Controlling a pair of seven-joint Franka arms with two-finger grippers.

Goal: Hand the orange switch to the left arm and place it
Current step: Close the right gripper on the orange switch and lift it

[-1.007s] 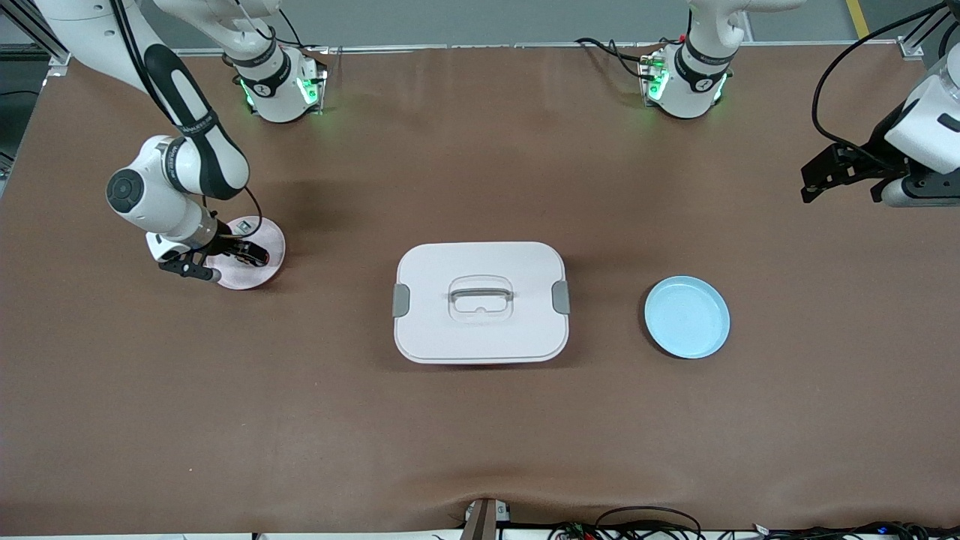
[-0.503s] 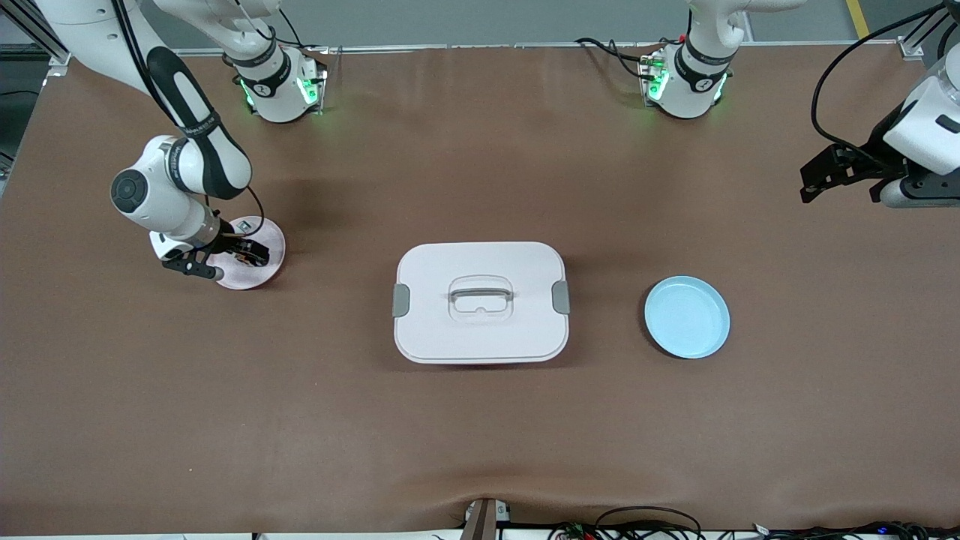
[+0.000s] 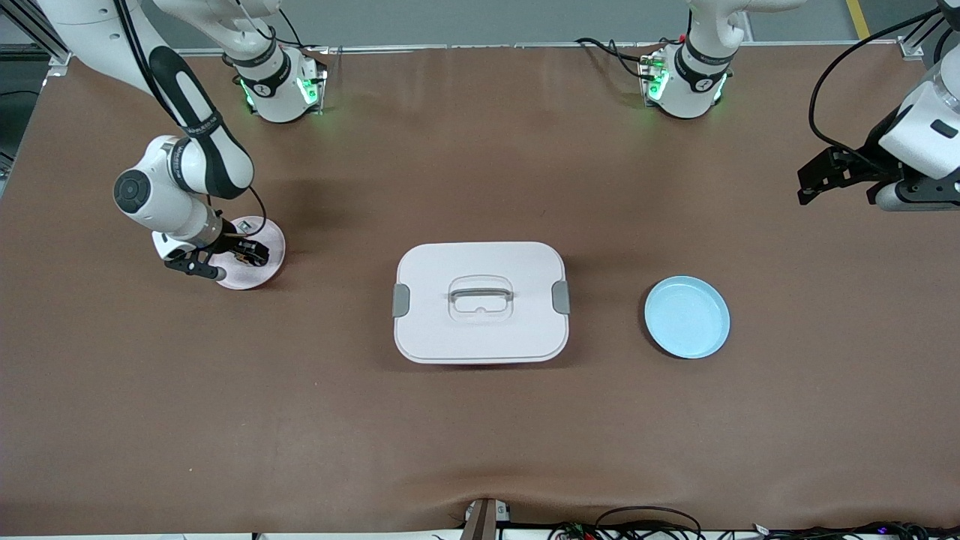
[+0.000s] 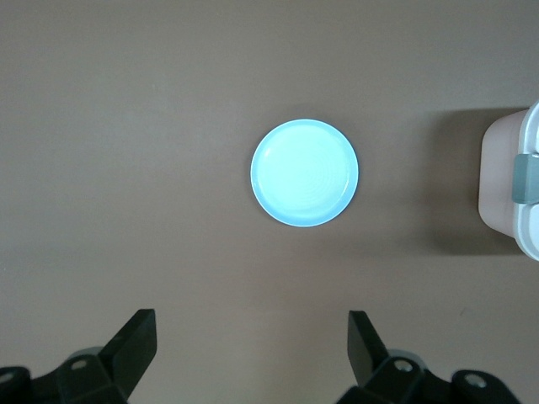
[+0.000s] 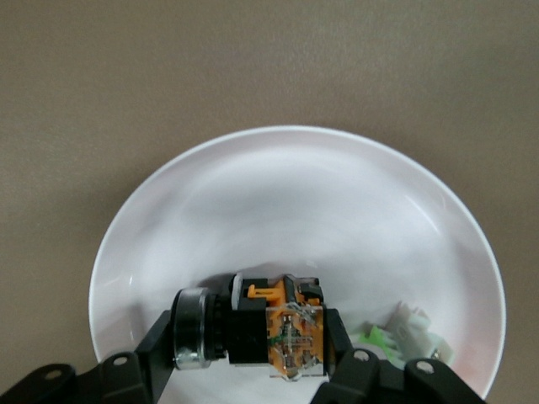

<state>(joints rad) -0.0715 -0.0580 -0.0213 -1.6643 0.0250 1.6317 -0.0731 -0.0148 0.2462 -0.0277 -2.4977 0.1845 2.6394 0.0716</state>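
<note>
Down on the round pink plate [image 5: 278,168], the right end effector [image 5: 257,358] clenches the orange-and-black switch [image 5: 269,324] for lifting; the left end effector [image 4: 253,353] waits released over the brown worktop [image 3: 480,435], clear of the white latched box [image 3: 480,301].

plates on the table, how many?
2. A round pink plate sits toward the right arm's end of the table, under the right gripper; a round light-blue plate lies beside the white lidded box, toward the left arm's end.
</note>
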